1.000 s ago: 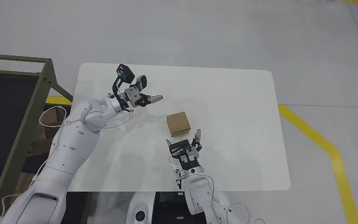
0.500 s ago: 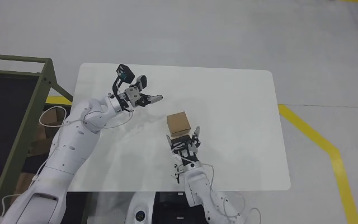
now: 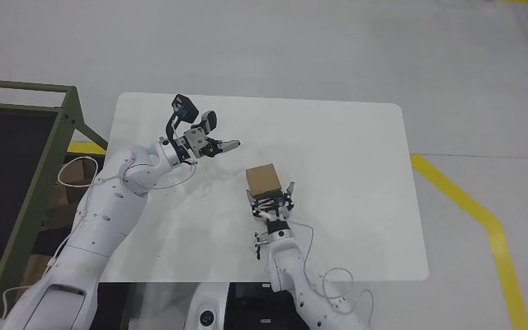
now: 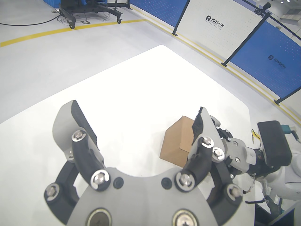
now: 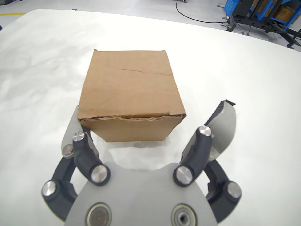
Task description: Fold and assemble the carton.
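A small brown carton stands closed near the middle of the white table; its top flap edge looks ragged in the right wrist view. My right gripper is open at the carton's near side, one finger close to a corner, the other finger free beside it. My left gripper hangs open and empty above the table, left of and beyond the carton. The right gripper appears beside the carton in the left wrist view.
A green-framed bin stands off the table's left edge. Yellow floor tape runs to the right. Bare table surface lies right of and beyond the carton.
My right gripper has moved forward toward the carton until its fingers reach the near side. The left arm and the carton have stayed in place.
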`<state>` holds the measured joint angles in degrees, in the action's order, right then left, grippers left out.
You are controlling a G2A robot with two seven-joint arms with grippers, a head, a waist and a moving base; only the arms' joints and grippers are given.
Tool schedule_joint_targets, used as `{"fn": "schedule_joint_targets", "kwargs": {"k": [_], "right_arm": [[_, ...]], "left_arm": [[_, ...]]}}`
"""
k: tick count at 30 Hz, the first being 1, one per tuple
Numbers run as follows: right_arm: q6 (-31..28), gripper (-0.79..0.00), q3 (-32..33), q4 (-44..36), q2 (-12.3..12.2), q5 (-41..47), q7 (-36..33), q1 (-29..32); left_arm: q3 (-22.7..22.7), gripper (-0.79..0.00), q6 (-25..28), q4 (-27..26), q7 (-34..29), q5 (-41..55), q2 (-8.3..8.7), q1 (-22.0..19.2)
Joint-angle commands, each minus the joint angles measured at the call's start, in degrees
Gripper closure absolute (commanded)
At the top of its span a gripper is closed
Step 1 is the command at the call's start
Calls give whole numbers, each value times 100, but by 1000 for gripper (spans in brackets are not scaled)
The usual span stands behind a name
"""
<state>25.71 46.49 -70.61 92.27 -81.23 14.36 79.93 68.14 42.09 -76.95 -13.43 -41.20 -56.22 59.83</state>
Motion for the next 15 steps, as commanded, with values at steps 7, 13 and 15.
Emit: {"fn": "schedule_joint_targets", "kwargs": {"k": [7, 13, 15], "right_arm": [[-341, -785, 9, 328, 81, 255, 212, -246], [-413, -690, 77, 444, 107, 353, 291, -298], [-450, -680, 103, 472, 114, 389, 320, -308]], "left_arm": [[0, -785, 0, 0, 0, 0, 0, 0], [0, -785, 0, 0, 0, 0, 0, 0], [0, -785, 0, 0, 0, 0, 0, 0]]}}
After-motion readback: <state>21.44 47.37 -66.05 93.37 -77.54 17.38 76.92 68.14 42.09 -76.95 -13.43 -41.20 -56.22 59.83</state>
